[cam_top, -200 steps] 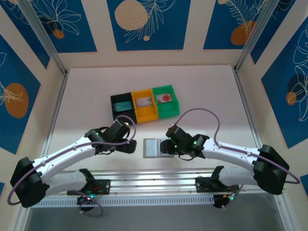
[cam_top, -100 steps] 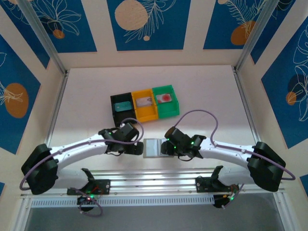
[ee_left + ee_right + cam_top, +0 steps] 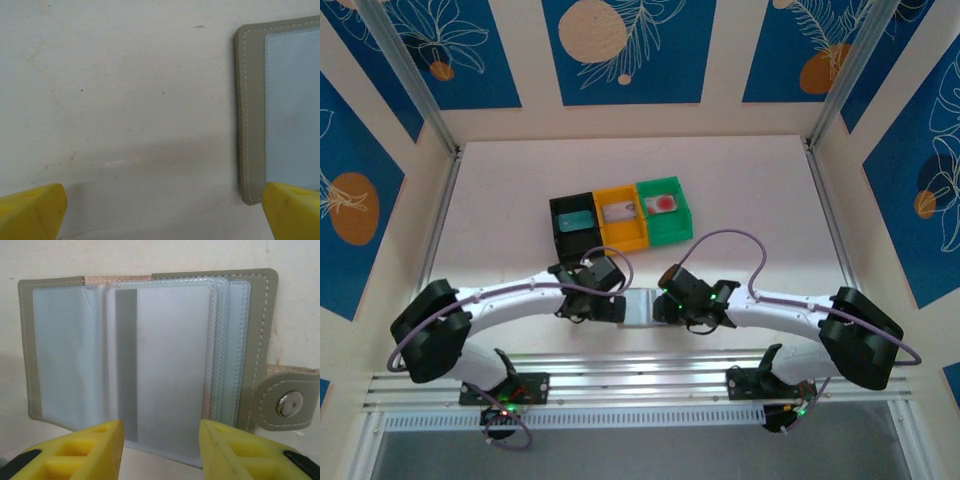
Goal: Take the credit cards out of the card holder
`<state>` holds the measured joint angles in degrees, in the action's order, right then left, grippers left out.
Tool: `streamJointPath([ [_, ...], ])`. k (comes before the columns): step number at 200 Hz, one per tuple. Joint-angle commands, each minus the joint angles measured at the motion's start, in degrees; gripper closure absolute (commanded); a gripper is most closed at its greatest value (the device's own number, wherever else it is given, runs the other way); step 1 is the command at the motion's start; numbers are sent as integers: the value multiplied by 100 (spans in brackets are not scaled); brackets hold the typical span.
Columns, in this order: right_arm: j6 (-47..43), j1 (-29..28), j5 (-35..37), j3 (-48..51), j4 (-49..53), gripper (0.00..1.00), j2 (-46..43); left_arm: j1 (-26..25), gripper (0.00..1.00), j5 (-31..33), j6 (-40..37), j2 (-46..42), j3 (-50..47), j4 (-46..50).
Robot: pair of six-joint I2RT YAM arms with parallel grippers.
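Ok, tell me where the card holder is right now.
In the top view the card holder lies open on the table between the left claw and the right claw, just in front of the bins.

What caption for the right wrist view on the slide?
Right tool, jaws apart, at the lower edge of the open card holder; a dark-striped card sits in it.

Your card holder (image 3: 250, 340) lay open and flat on the tabletop (image 3: 750, 200) near its near edge, taupe with pale stitching, snap tab (image 3: 290, 402) folded out. You had a pale card (image 3: 165, 365) with a grey stripe in a clear pocket. Farther back, a red-dot card (image 3: 662, 203) lay in the green bin (image 3: 686, 205) and a greyish card (image 3: 619, 211) in the orange bin (image 3: 625, 238).
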<state>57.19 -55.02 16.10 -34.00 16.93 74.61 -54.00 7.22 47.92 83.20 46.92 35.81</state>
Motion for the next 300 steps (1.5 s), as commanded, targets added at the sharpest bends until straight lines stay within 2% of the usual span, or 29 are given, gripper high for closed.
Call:
streamJointPath([
  [1, 100, -34, -39, 16, -109, 55, 93, -141, 0, 160, 204, 203, 227, 268],
  [96, 83, -28, -115, 13, -228, 56, 195, -379, 0, 174, 435, 1036, 446, 288],
  [162, 60, 36, -546, 72, -659, 56, 168, -515, 0, -2, 544, 1408, 328, -47],
  [184, 47, 64, -418, 34, -383, 57, 37, -534, 0, 16, 577, 1434, 286, -47],
  [212, 43, 52, 116, 48, 88, 57, -399, -542, 0, 16, 585, 1385, 222, -107],
  [300, 38, 192, -98, 43, 79, 57, -69, -542, 0, -99, 587, 1340, 160, -220],
])
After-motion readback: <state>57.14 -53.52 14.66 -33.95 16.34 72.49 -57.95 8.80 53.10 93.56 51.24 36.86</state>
